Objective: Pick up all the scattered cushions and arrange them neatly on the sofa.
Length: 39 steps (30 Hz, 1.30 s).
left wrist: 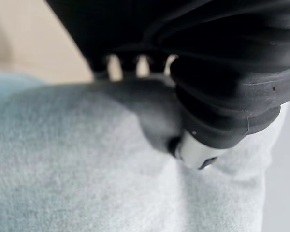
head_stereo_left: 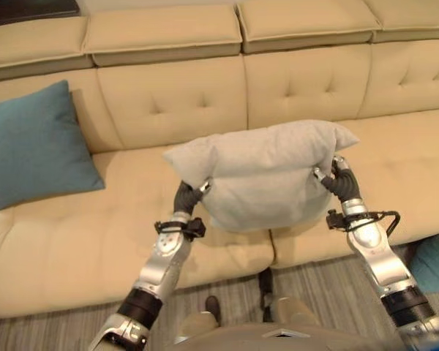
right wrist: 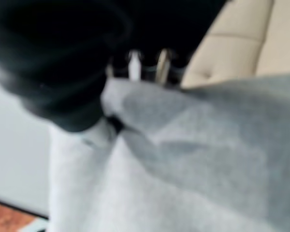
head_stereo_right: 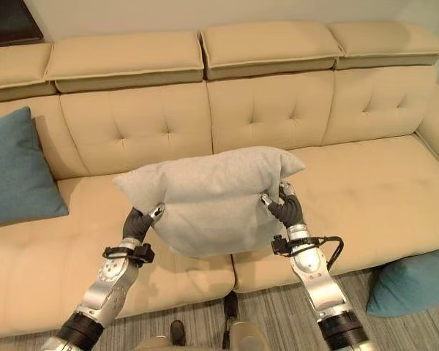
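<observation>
Left eye view: left robot hand (head_stereo_left: 188, 196) and right robot hand (head_stereo_left: 339, 180) are pinching the grey cushion (head_stereo_left: 263, 172) between them above the sofa (head_stereo_left: 132, 241); edge-only grips risk it sagging, slipping.

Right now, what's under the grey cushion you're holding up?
Under the grey cushion, gripped by the left hand and right hand, lies the sofa seat and the seam between two seat cushions. The seat patch directly beneath is covered, so anything lying there is hidden.
</observation>
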Available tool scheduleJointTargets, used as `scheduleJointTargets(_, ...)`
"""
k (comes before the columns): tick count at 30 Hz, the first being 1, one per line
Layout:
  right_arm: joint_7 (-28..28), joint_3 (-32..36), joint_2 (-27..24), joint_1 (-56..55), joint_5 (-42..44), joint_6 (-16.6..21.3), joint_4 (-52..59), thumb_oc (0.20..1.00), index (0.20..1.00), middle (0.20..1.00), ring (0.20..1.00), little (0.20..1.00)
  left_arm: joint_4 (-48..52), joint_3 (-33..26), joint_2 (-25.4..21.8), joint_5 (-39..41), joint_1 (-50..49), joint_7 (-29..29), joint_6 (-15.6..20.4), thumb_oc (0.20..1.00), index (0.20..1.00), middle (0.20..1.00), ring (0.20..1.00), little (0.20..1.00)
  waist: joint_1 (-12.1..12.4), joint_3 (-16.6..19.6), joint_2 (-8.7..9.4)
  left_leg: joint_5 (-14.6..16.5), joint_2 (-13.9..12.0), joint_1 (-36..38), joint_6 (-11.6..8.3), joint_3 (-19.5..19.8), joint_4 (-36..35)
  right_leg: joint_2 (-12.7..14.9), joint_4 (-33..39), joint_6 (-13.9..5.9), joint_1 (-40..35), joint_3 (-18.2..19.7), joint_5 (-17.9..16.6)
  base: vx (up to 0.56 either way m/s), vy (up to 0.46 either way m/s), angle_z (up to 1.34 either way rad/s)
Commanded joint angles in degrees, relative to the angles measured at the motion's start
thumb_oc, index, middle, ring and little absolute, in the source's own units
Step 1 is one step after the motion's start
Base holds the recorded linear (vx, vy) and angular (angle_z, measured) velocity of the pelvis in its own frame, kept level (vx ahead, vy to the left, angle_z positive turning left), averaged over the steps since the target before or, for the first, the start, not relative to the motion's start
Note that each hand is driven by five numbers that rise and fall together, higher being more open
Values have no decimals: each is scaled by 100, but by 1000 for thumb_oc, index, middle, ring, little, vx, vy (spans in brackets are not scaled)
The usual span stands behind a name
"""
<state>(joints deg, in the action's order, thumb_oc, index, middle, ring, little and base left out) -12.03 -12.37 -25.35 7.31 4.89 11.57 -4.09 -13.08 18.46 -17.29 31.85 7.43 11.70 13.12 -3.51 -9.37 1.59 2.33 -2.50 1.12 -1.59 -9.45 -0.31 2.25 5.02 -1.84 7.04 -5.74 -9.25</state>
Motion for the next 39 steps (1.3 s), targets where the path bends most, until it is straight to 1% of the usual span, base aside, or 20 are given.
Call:
scheduleJointTargets(1, -212, -311, 66, 1402, 78, 551, 190, 200, 200, 200, 200, 200, 296, 411, 122, -396, 1520, 192, 701, 200, 200, 200, 200, 200, 84, -79, 0, -326, -288, -580, -365, -52, 341, 426, -1015, -515, -40, -152, 910, -87, 1, -5)
scheduleJointTargets(2, -215, -314, 65, 1428, 80, 557, 174, 200, 200, 200, 200, 200, 283, 406, 124, -397, 1541, 193, 706, 200, 200, 200, 200, 200, 82, -82, -1, -325, -289, -598, -364, -53, 350, 427, -1029, -515, -18, -150, 913, -181, 12, -4)
scheduleJointTargets(3, -339, -536, 2, 2021, 139, 537, -126, 200, 200, 200, 200, 200, 91, 456, 76, -407, 2136, 458, 808, 200, 200, 200, 200, 200, 96, -247, -20, -388, -300, -853, -367, -29, 391, 450, -1177, -518, 329, -131, 854, -272, 24, -5)
scheduleJointTargets(5, -558, -881, -247, 3319, 193, 461, -733, 200, 200, 200, 200, 200, -343, 528, -207, -459, 3290, 831, 953, 200, 200, 200, 200, 200, 176, -378, -46, -505, -297, -1462, -380, 26, 506, 452, -1399, -537, 1028, -90, 750, -260, 28, 5)
scheduleJointTargets(6, -605, -941, -278, 3541, 223, 446, -860, 200, 200, 200, 200, 200, -374, 520, -239, -454, 3487, 877, 980, 200, 200, 200, 200, 200, 199, -372, -58, -548, -294, -1582, -384, 48, 512, 457, -1394, -542, 1155, -70, 704, -61, 26, 9)
scheduleJointTargets(8, -662, -1061, -350, 4063, 240, 424, -1109, 200, 200, 200, 200, 200, -531, 537, -370, -525, 3904, 981, 1009, 200, 200, 200, 200, 200, 242, -385, -80, -553, -305, -1773, -385, 86, 558, 477, -1443, -556, 1333, -66, 715, -18, 21, 8)
scheduleJointTargets(9, -662, -1063, -349, 4082, 243, 428, -1119, 200, 200, 200, 200, 200, -537, 533, -373, -523, 3918, 980, 1011, 200, 200, 200, 200, 200, 237, -372, -79, -580, -303, -1806, -382, 87, 550, 477, -1425, -553, 1360, -66, 686, -23, 20, 4)
scheduleJointTargets(10, -714, -1190, -353, 4573, 274, 411, -1379, 200, 200, 200, 200, 200, -763, 562, -446, -526, 4316, 1060, 1040, 200, 200, 200, 200, 200, 259, -409, -106, -631, -289, -1966, -398, 128, 547, 496, -1440, -562, 1530, -63, 653, -3, 24, 4)
scheduleJointTargets(13, -791, -1426, -420, 5272, 272, 368, -1726, 200, 200, 200, 200, 200, -1041, 629, -534, -498, 4919, 1177, 1091, 200, 200, 200, 200, 200, 299, -449, -133, -650, -285, -2128, -413, 194, 549, 515, -1474, -587, 1708, -52, 648, 5, 10, 0)
scheduleJointTargets(15, -817, -1479, -424, 5461, 295, 377, -1813, 200, 200, 200, 200, 200, -1104, 633, -590, -513, 5105, 1204, 1107, 200, 200, 200, 200, 200, 310, -467, -132, -702, -275, -2216, -409, 232, 536, 518, -1462, -590, 1794, -56, 598, 5, 13, 2)
scheduleJointTargets(16, -856, -1564, -418, 5762, 298, 364, -1960, 200, 200, 200, 200, 200, -1244, 678, -598, -515, 5382, 1262, 1127, 200, 200, 200, 200, 200, 328, -489, -152, -730, -278, -2300, -439, 270, 489, 530, -1459, -604, 1896, -33, 590, 0, 0, 0)
scheduleJointTargets(21, -838, -1844, -458, 6337, 299, 369, -2326, 200, 200, 200, 200, 200, -1502, 872, -633, -581, 5848, 1265, 1125, 200, 200, 200, 200, 200, 391, -499, -147, -883, -273, -2569, -478, 368, 346, 537, -1363, -621, 2146, -64, 489, 30, 14, 9)
scheduleJointTargets(22, -850, -1964, -557, 6548, 260, 393, -2477, 200, 200, 200, 200, 200, -1631, 926, -586, -568, 6001, 1273, 1130, 200, 200, 200, 200, 200, 427, -538, -149, -929, -265, -2690, -506, 424, 300, 540, -1379, -629, 2290, -88, 496, 7, -15, 10)
scheduleJointTargets(26, -810, -2159, -613, 6790, 329, 373, -2844, 200, 200, 200, 200, 200, -1893, 968, -523, -444, 6136, 1222, 1118, 200, 200, 200, 200, 200, 473, -584, -142, -1022, -269, -2941, -539, 480, 240, 549, -1355, -632, 2526, -104, 439, -5, -1, 14)
scheduleJointTargets(29, -792, -2238, -622, 6852, 309, 348, -2994, 200, 200, 200, 200, 200, -1995, 968, -533, -441, 6164, 1232, 1093, 200, 200, 200, 200, 200, 477, -614, -144, -1031, -266, -3057, -549, 501, 256, 548, -1347, -633, 2616, -116, 414, -9, -1, 11)
scheduleJointTargets(30, -786, -2302, -570, 6866, 316, 325, -3241, 200, 200, 200, 200, 200, -2156, 977, -493, -412, 6201, 1227, 1073, 200, 200, 200, 200, 200, 484, -684, -129, -1014, -262, -3185, -548, 528, 327, 546, -1347, -630, 2715, -101, 388, 0, 0, 0)
scheduleJointTargets(33, -814, -2282, -443, 6840, 348, 324, -3533, 200, 200, 200, 200, 200, -2398, 934, -385, -297, 6250, 1256, 1085, 200, 200, 200, 200, 200, 491, -756, -136, -997, -255, -3388, -549, 565, 451, 534, -1321, -625, 2860, -84, 333, 0, 0, 0)
scheduleJointTargets(38, -851, -2359, -375, 6879, 212, 290, -3776, 200, 200, 200, 200, 200, -2765, 997, -490, -378, 6432, 1313, 1064, 200, 200, 200, 200, 200, 452, -758, -115, -1001, -259, -3657, -559, 596, 540, 525, -1202, -644, 3043, -67, 216, -9, -1, 3)
scheduleJointTargets(39, -875, -2377, -355, 6933, 190, 268, -3908, 200, 200, 200, 200, 200, -2917, 1021, -510, -379, 6517, 1318, 1036, 354, 354, 354, 354, 354, 440, -743, -104, -1012, -256, -3685, -567, 589, 536, 526, -1175, -652, 3055, -65, 193, -2, 9, 4)
